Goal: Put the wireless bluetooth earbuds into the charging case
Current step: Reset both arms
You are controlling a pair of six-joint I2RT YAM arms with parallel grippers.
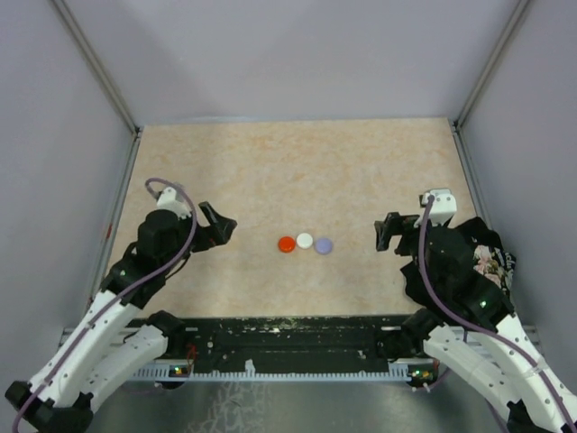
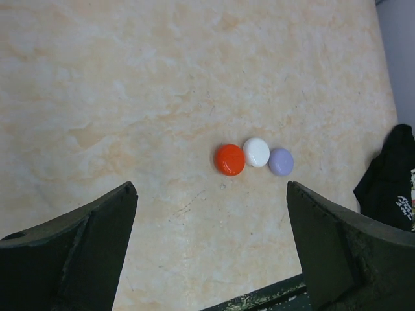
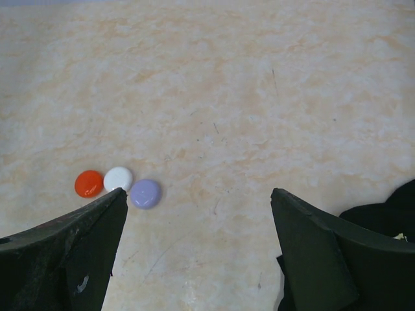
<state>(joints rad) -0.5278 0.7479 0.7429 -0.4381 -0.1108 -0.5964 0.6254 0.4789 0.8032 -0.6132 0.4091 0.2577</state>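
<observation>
Midway between left gripper (image 1: 227,227) and right gripper (image 1: 383,233) lie three round cases (image 1: 305,242).

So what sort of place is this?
Probably a robotics test bench, not a home: a left arm and right arm bolted at a marbled tabletop, plain grey walls, three small discs laid out.

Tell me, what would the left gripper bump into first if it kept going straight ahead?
Hard to say whether it would be the red disc, which lies nearest ahead of the left gripper. The gripper is well above the table, so it might pass over the disc instead.
</observation>
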